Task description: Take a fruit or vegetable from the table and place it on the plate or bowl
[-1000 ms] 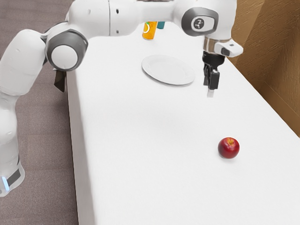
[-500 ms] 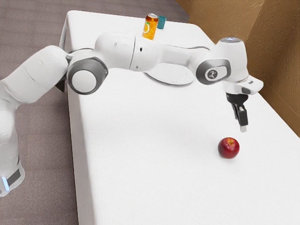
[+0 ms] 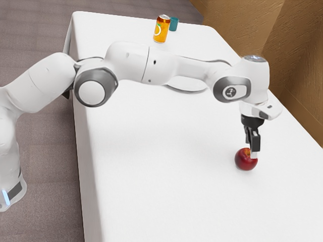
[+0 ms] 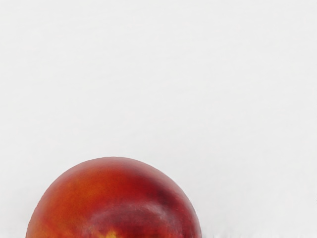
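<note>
**Q:** On the exterior view's left, what stands there?

**Me:** My own arm (image 3: 146, 63) (white, with grey joints) rises beside the table (image 3: 151, 181) from a brownish floor (image 3: 35, 30). It reaches across the white top toward the exterior view's right.

**Q:** And further along, at the back of the table?

**Me:** An orange can (image 3: 162, 28) stands upright near the far edge. A small teal cup (image 3: 174, 23) is just beside it, toward the exterior view's right. Nearer than those lies the white plate (image 3: 191, 90). My forearm crosses in front of it, so a sliver of its rim shows below the arm.

**Q:** Where is your gripper?

**Me:** The gripper (image 3: 254, 151) hangs pointing down from my wrist, right of the plate and well apart from it, directly over the red apple (image 3: 245, 162). Its lower end overlaps the apple's top. From this side I cannot tell whether it is open or closed, nor whether it grips the fruit.

**Q:** And the apple itself?

**Me:** It sits on the bare table top, near the edge on the exterior view's right, well apart from the plate. In the wrist view the apple (image 4: 115, 203) is large and close under my hand, red and orange with a yellow fleck. White table (image 4: 158, 74) lies around it.

**Q:** Past the apple?

**Me:** A brown panelled wall (image 3: 298, 45), beyond the table's edge.
</note>
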Robot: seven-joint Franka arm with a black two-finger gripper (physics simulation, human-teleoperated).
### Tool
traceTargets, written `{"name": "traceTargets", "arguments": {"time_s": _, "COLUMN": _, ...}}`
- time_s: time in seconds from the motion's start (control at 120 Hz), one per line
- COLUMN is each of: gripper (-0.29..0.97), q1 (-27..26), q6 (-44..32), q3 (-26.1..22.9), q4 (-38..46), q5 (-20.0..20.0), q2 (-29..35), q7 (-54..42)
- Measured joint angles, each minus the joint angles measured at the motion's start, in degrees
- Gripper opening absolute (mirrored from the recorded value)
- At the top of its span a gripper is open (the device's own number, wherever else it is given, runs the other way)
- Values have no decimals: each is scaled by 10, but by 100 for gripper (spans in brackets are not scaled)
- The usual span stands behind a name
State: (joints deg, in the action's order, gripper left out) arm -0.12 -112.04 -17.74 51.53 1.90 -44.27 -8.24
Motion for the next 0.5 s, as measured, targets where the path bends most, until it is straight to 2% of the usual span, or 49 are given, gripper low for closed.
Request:
{"name": "traceTargets", "arguments": {"time_s": 0.233, "gripper": 68, "q1": -3, "q6": 40, "q3": 2, "q4": 0, "q5": 29, "q2": 2, "q7": 3}}
{"name": "traceTargets", "arguments": {"time_s": 0.5, "gripper": 68, "q1": -3, "q6": 60, "q3": 2, "q4": 0, "q5": 42, "q2": 3, "q7": 4}}
